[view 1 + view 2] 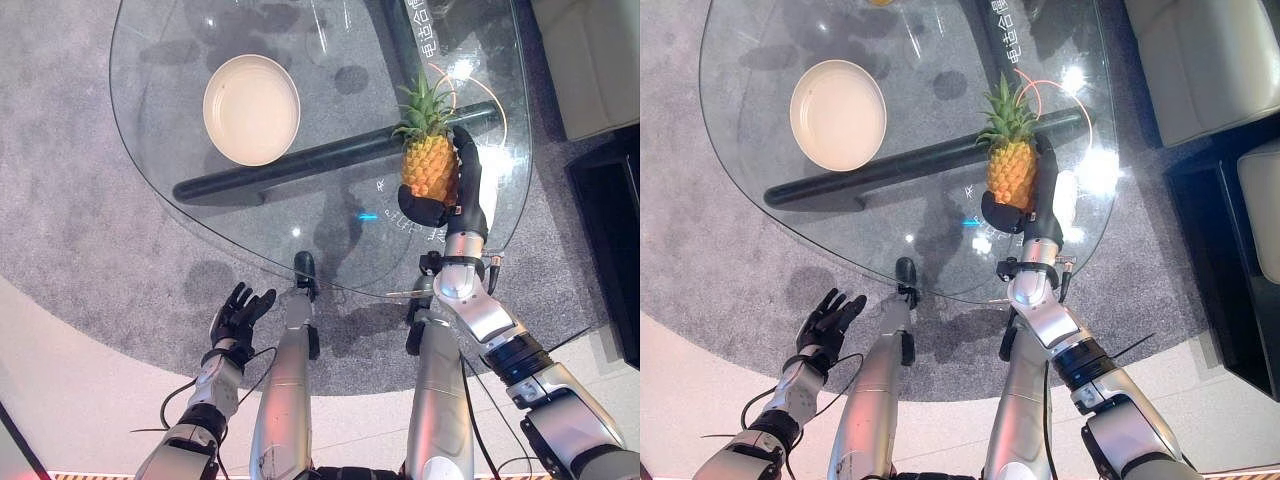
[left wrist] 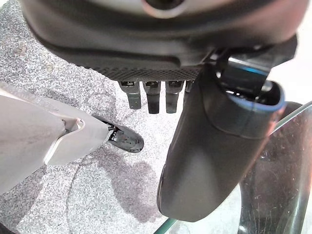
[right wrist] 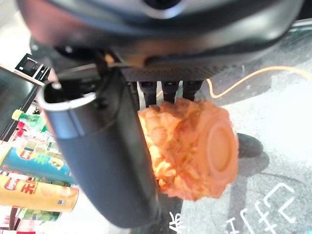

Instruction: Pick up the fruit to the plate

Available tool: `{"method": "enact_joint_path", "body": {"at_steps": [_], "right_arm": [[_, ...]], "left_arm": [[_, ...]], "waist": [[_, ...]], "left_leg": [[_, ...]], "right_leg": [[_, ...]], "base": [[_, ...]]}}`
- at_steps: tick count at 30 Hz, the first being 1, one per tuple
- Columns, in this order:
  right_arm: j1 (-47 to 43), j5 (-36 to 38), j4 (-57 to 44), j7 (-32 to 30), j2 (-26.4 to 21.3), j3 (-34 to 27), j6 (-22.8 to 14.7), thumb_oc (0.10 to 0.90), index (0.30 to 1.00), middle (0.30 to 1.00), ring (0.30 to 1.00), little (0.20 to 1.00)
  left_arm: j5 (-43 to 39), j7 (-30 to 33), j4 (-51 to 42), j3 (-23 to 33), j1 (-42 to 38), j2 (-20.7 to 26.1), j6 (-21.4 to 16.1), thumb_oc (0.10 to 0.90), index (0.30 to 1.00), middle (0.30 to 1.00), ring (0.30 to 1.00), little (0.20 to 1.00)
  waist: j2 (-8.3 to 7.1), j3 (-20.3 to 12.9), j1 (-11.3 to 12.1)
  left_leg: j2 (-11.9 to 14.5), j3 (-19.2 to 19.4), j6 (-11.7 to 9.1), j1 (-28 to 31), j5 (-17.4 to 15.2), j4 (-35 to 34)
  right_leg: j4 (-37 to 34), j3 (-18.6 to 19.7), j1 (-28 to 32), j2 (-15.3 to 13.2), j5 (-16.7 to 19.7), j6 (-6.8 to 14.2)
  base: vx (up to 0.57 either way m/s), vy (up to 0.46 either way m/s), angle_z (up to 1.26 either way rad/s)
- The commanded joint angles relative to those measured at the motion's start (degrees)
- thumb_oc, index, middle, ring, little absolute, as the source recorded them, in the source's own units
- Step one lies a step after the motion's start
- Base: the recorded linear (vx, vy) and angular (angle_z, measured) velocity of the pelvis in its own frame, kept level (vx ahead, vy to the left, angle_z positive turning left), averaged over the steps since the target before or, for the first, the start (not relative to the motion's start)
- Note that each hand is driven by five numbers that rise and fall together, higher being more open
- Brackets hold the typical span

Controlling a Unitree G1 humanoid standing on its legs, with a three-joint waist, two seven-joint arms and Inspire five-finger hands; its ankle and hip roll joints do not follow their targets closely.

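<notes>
One pineapple (image 1: pixel 429 165) is in play, between the right hand's open fingers above the right side of the glass bench (image 1: pixel 150 150), thumb and fingers set round its body so it can travel upright. The plate (image 1: pixel 251 109) waits well apart on the left. The left hand (image 1: pixel 237 318) hangs relaxed, fingers spread, below the bench edge.

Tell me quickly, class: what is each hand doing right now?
Left hand: open, holding nothing, low beside the glass table.
Right hand: open around the pineapple, over the table, away from the plate.
</notes>
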Motion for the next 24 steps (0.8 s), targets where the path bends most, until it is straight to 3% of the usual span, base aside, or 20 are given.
{"method": "enact_joint_path", "body": {"at_steps": [1, 21, 22, 23, 24], "right_arm": [[-2.07, 1.03, -0.25, -0.72, -1.18, -1.52, -0.12, 0.800, 0.900, 0.900, 0.900, 0.900], [-3.61, 5.48, 8.74, 0.39, -0.31, -0.13, 3.77, 0.800, 0.900, 0.900, 0.900, 0.900], [-3.66, 5.28, 8.94, 0.56, -0.41, -0.11, 4.20, 0.523, 0.662, 0.662, 0.662, 0.623], [-3.80, 5.36, 9.19, 0.72, -0.56, -0.08, 4.20, 0.375, 0.535, 0.535, 0.535, 0.475], [-3.84, 5.30, 9.57, 0.75, -0.72, -0.04, 3.82, 0.100, 0.300, 0.300, 0.300, 0.200]], "left_arm": [[0.55, 0.07, 2.09, -1.54, 0.22, 1.78, -2.16, 0.800, 0.900, 0.900, 0.900, 0.900], [0.62, 0.87, 1.47, -2.56, -0.48, 1.90, -1.69, 0.800, 0.900, 0.900, 0.900, 0.900], [0.66, 0.91, 1.35, -2.50, -0.48, 1.93, -1.66, 0.800, 0.900, 0.900, 0.900, 0.900], [0.76, 0.96, 1.22, -2.46, -0.56, 2.02, -1.55, 0.800, 0.900, 0.900, 0.900, 0.900], [0.71, 0.88, 1.18, -2.46, -0.60, 2.19, -1.44, 0.800, 0.900, 0.900, 0.900, 0.900]], "waist": [[0.37, -0.92, -0.13], [0.63, -0.92, 0.56], [0.60, -0.92, 0.57], [0.58, -0.92, 0.58], [0.58, -0.92, 0.62]], "left_leg": [[-2.60, 2.57, 0.71, -0.59, -6.75, 5.61], [-2.55, 2.32, 0.73, -0.14, -6.79, 5.71], [-2.50, 2.31, 0.70, -0.12, -6.85, 5.78], [-2.50, 2.29, 0.69, -0.12, -6.86, 5.80], [-2.54, 2.27, 0.72, -0.03, -6.86, 5.73]], "right_leg": [[-12.07, -4.69, 1.66, 2.35, 7.84, -1.19], [-11.38, -5.01, 1.98, 2.23, 7.67, -1.28], [-11.34, -5.01, 2.03, 2.19, 7.63, -1.26], [-11.31, -5.00, 2.04, 2.22, 7.62, -1.25], [-11.34, -5.05, 2.14, 2.23, 7.63, -1.25]], "base": [[0.00, 0.000, 0.00], [0.00, 0.000, 0.00], [0.00, 0.000, 0.00], [0.00, 0.000, 0.00], [0.00, 0.000, 0.00]]}}
